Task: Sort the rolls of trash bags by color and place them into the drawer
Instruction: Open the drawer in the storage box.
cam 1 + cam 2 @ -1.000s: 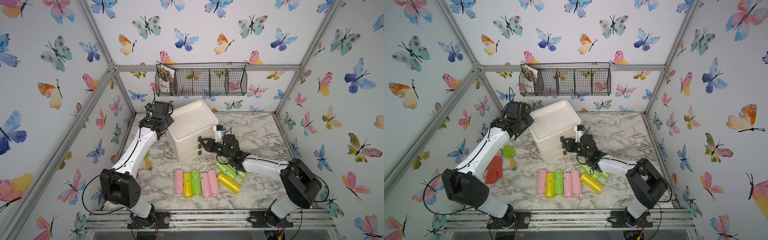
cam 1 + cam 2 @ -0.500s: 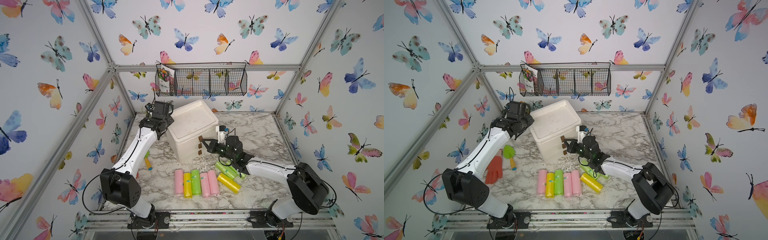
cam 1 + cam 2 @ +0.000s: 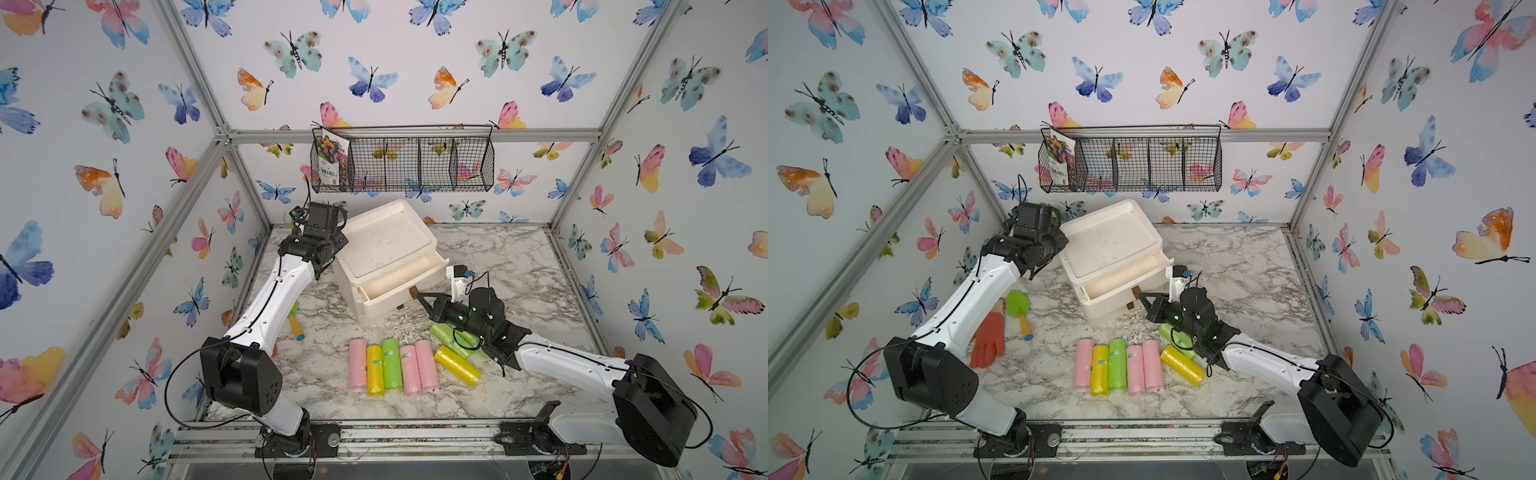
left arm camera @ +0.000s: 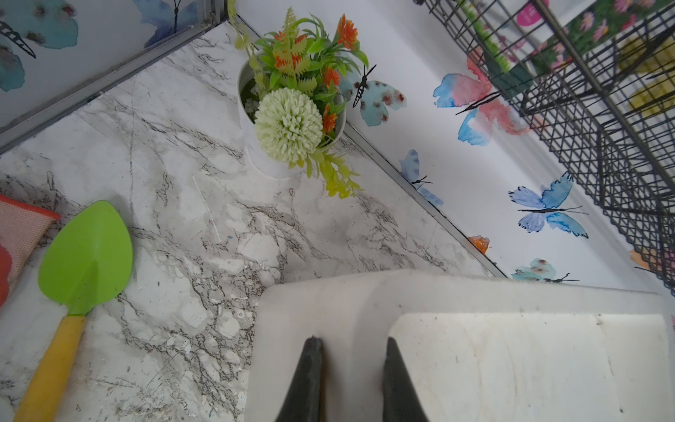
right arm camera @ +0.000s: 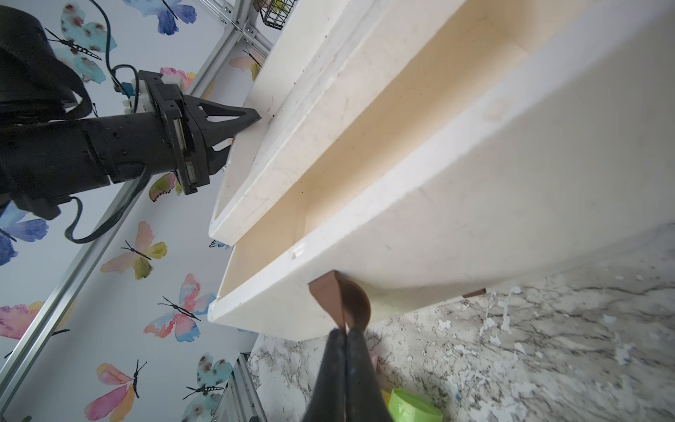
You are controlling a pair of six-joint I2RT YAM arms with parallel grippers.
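Now your right end effector (image 3: 419, 296) pinches the handle (image 5: 339, 296) of the drawer (image 3: 399, 277); the rolls of trash bags (image 3: 392, 363) lie on the worktop (image 3: 498, 257) just frontward of it, axes mostly front-to-back, nearest that arm; the left end effector (image 4: 353, 341) clamps the cabinet (image 3: 386, 241) rim.
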